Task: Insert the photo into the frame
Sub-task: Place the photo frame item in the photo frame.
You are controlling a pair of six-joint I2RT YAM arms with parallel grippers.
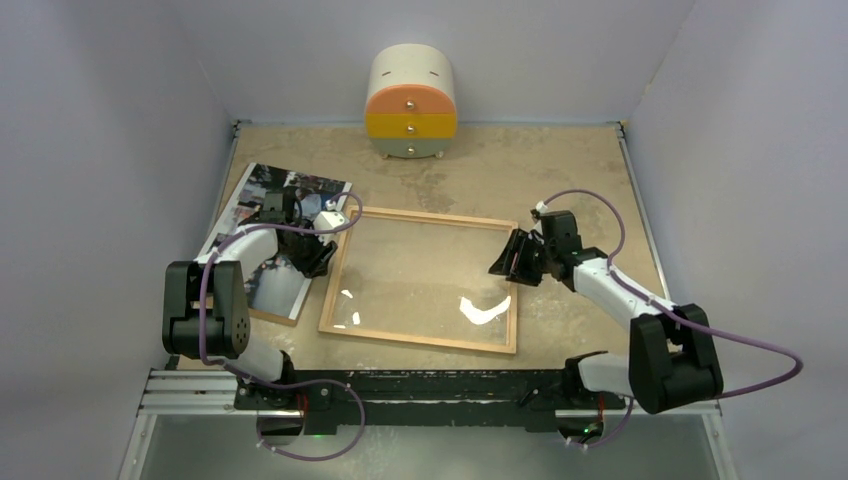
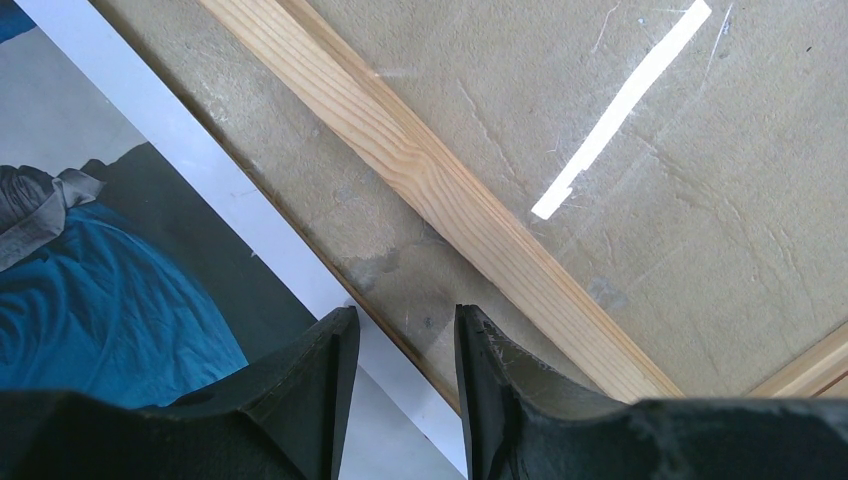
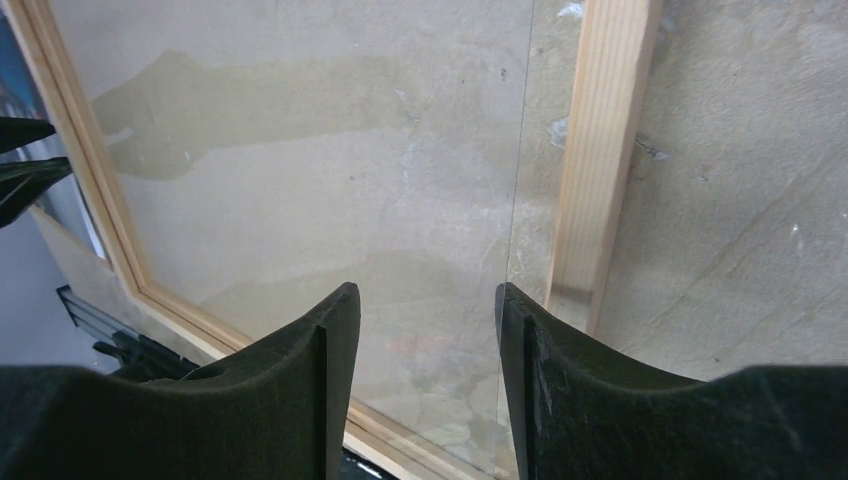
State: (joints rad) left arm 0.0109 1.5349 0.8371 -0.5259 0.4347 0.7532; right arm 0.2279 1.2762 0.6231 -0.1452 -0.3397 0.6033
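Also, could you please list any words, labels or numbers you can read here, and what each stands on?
None: no readable text shows on the photo, the wooden frame, the drawer cabinet or the table. Any fine print in the photo is too small to tell.

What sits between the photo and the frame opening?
Nothing raised. Only a bare strip of table separates the photo from the left rail of the frame. A clear pane lies inside the frame, and the right gripper hovers just inside its right rail, jaws open.
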